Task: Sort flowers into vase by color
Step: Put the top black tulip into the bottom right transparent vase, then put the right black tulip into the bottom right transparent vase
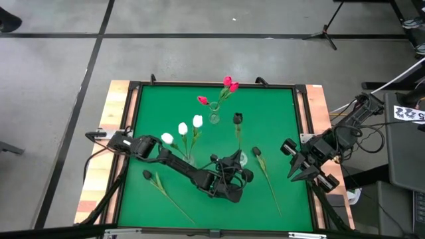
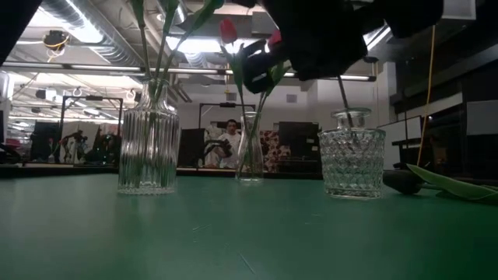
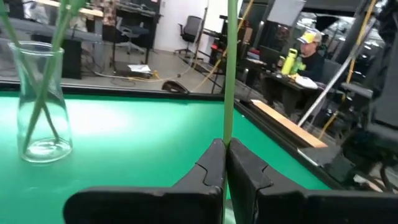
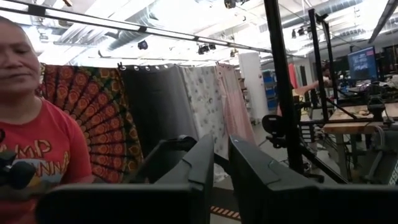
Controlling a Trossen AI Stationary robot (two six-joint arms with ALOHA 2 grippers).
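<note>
Three vases stand on the green table. Three red-pink tulips are in the narrow far vase. Three white tulips are in the ribbed vase. My left gripper is above the cut-glass vase, shut on a near-black tulip. Two other near-black tulips lie flat on the table, one near the left and one to the right. My right gripper waits, open, over the table's right edge. My left gripper pinches the near-black tulip's green stem between its two fingers, which lie across the stem. The stem stands about upright, head above the fingers. Its lower part runs down into the cut-glass vase.
A black frame borders the table. The tulip lying on the right shows in the low view as a dark head and a leaf. People sit in the room beyond. Bare green lies along the near edge.
</note>
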